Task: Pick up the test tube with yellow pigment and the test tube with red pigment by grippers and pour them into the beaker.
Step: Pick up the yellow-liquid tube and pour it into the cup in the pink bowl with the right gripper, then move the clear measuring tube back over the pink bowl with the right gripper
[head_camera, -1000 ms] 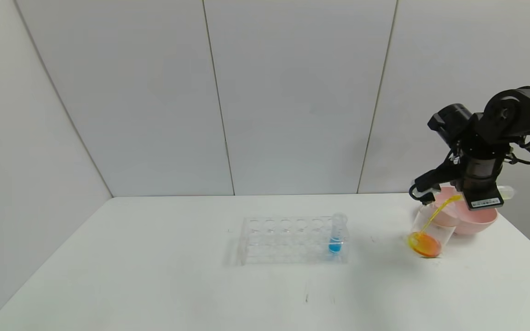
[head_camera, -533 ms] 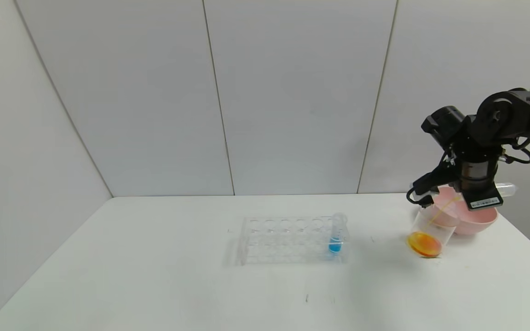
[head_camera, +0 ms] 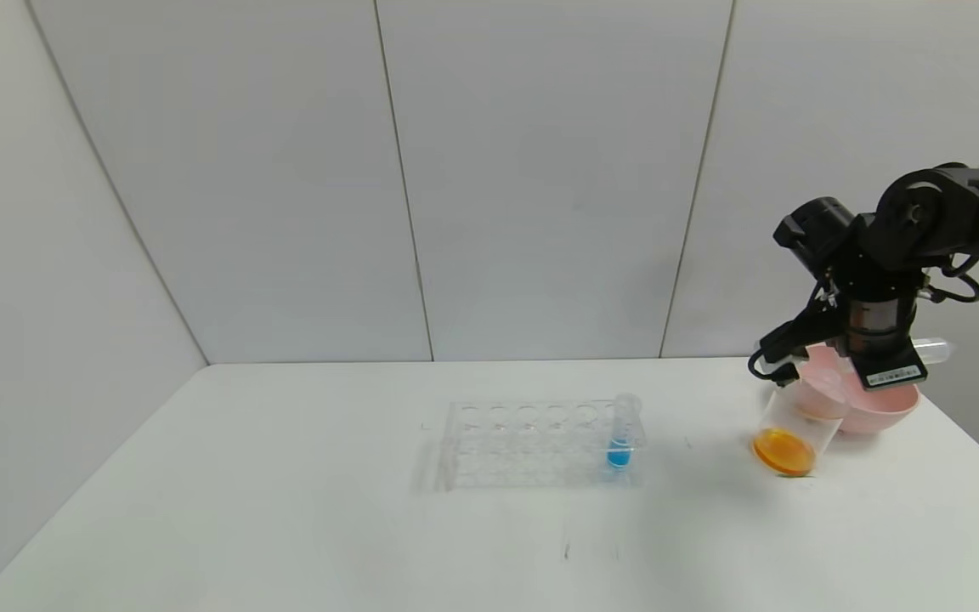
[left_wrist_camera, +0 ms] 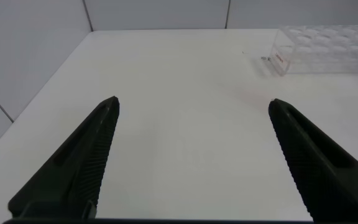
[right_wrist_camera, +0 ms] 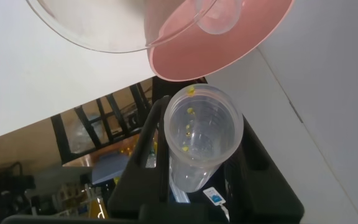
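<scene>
My right gripper [head_camera: 868, 348] hovers above the beaker [head_camera: 791, 425] at the table's right side, shut on the test tube with yellow pigment [head_camera: 936, 350], which lies tipped on its side. In the right wrist view that tube [right_wrist_camera: 204, 134] is empty except for yellow drops on its wall, held in the right gripper [right_wrist_camera: 201, 134]. The beaker holds orange liquid [head_camera: 784, 450] at its bottom. A second clear tube end [right_wrist_camera: 219, 18] shows by the pink bowl; I cannot tell whether it is the test tube with red pigment. My left gripper [left_wrist_camera: 194, 109] is open over bare table.
A pink bowl [head_camera: 885, 404] stands right behind the beaker, near the table's right edge. A clear many-holed rack [head_camera: 540, 442] sits mid-table with a blue-liquid tube [head_camera: 623, 429] in its right end. The rack [left_wrist_camera: 322, 50] lies ahead of the left gripper.
The yellow stream from the tube into the beaker has thinned and stopped. The right arm has shifted slightly left with the tube still held. The liquid in the beaker looks more evenly orange.
</scene>
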`<state>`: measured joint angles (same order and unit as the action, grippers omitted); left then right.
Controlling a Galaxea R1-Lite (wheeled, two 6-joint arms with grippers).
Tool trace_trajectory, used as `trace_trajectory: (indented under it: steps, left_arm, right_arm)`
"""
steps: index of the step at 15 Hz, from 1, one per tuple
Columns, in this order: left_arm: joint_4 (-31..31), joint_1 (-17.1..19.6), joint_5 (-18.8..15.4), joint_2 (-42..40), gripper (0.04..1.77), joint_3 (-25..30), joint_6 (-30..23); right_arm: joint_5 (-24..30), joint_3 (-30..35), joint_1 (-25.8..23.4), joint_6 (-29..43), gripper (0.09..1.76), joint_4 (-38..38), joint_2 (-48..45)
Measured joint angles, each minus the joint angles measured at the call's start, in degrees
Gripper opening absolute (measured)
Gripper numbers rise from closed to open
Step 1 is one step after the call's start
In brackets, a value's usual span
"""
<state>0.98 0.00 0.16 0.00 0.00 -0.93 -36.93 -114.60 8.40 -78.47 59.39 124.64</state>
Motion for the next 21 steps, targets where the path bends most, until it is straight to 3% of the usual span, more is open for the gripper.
trace_trajectory:
  steps: [4,6,12,16,19,21]
  left_arm:
    - [0.0,0.0,0.0,0.0,1.72,0.0,-0.02]
    - [0.0,0.0,0.0,0.0,1.72,0.0,-0.02]
    - [0.0,0.0,0.0,0.0,1.72,0.0,-0.02]
    - [0.0,0.0,0.0,0.0,1.72,0.0,0.0]
    - [0.0,0.0,0.0,0.0,1.72,0.0,-0.02]
    - [0.0,0.0,0.0,0.0,1.72,0.0,-0.02]
  right_arm:
    - [0.22,0.0,-0.11,0.11,0.56,0.0,-0.27]
    - [2.9,0.0,-0.44,0.61,0.56,-0.11,-0.61]
    - [26.01,0.13,-4.82,6.35,0.56,0.05,-3.91]
    - [46.52,1.04,-10.44,8.59,0.56,2.0,-7.88]
    - [62.49,1.32,-13.43,19.3,0.56,1.04,-10.69]
    - [69.57,1.38,-15.36,27.45,0.56,-1.78,-12.02]
